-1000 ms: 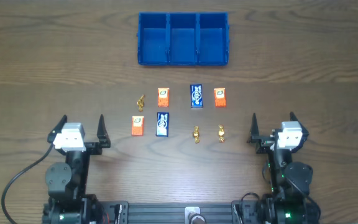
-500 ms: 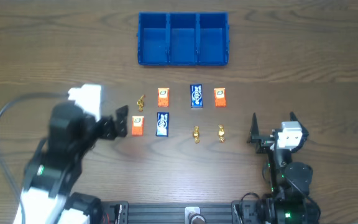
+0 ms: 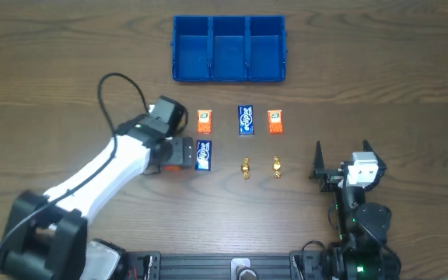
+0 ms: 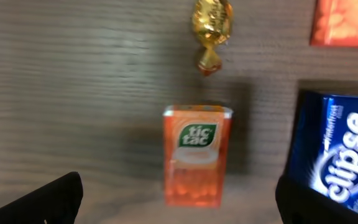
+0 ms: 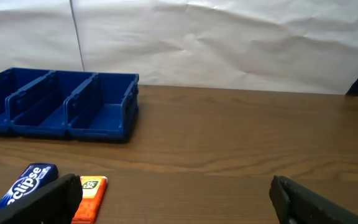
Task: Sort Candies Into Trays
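Note:
My left gripper (image 3: 177, 154) is open and hangs low over an orange mint box (image 4: 196, 155), which lies between its fingers (image 4: 42, 202) on the wood. A gold wrapped candy (image 4: 211, 31) lies just beyond that box, and a blue gum box (image 3: 203, 155) lies beside it. Further orange boxes (image 3: 204, 120) (image 3: 275, 120), another blue box (image 3: 245, 120) and two gold candies (image 3: 245, 167) (image 3: 276, 166) are spread across the middle. The blue three-compartment tray (image 3: 229, 74) stands at the back. My right gripper (image 3: 341, 159) is open at the right, apart from the candies.
The tray (image 5: 61, 102) looks empty in the right wrist view, with a blue box (image 5: 23, 185) and an orange box (image 5: 91, 190) in front of it. Bare wooden tabletop stretches to the left and right of the candies. A black cable (image 3: 119, 82) loops above the left arm.
The left arm has swung from its rest pose at the lower left out to the candies and lowered its open gripper over the orange box. The right arm has not moved.

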You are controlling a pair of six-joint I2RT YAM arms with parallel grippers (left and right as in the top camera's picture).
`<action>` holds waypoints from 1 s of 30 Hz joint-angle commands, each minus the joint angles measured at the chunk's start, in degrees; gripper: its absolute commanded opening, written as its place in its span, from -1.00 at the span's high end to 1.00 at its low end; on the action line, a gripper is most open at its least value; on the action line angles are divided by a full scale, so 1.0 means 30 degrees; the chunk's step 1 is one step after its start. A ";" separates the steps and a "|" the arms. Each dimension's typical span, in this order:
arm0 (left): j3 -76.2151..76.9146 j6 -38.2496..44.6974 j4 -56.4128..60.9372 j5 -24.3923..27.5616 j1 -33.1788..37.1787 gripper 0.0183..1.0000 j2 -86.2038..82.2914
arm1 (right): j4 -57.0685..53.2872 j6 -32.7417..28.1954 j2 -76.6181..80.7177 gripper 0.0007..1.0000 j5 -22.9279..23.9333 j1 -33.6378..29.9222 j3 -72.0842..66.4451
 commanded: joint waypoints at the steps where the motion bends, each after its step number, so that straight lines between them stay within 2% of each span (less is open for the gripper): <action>1: 0.0255 -0.1195 0.0095 -0.0568 -0.0219 -0.96 0.1581 | -0.0029 -0.0160 -0.0138 -1.00 -0.0160 0.0044 -0.0102; 4: 0.0255 -0.1282 0.0335 -0.0554 -0.0219 -0.92 0.2098 | -0.0029 -0.0160 -0.0138 -1.00 -0.0160 0.0044 -0.0102; 11: 0.0255 -0.1341 0.0969 -0.0204 -0.0233 -0.64 0.2878 | -0.0029 -0.0160 -0.0138 -1.00 -0.0160 0.0044 -0.0102; 17: 0.0255 -0.1341 0.1377 -0.0211 -0.0466 -0.05 0.3031 | -0.0029 -0.0160 -0.0138 -1.00 -0.0160 0.0044 -0.0102; 19: 0.0255 -0.1406 0.1377 -0.0182 -0.0466 0.32 0.3024 | -0.0029 -0.0160 -0.0138 -1.00 -0.0160 0.0044 -0.0102; 21: 0.0262 -0.1428 0.1464 -0.0066 -0.0466 0.46 0.2987 | -0.0029 -0.0160 -0.0138 -1.00 -0.0160 0.0044 -0.0102; 26: 0.0889 -0.1887 0.1435 0.0415 -0.0306 0.51 0.1749 | -0.0029 -0.0160 -0.0138 -1.00 -0.0160 0.0044 -0.0102; 30: 0.3708 -0.2186 0.0007 -0.0240 -0.0299 0.51 0.0452 | -0.0029 -0.0160 -0.0138 -1.00 -0.0160 0.0044 -0.0102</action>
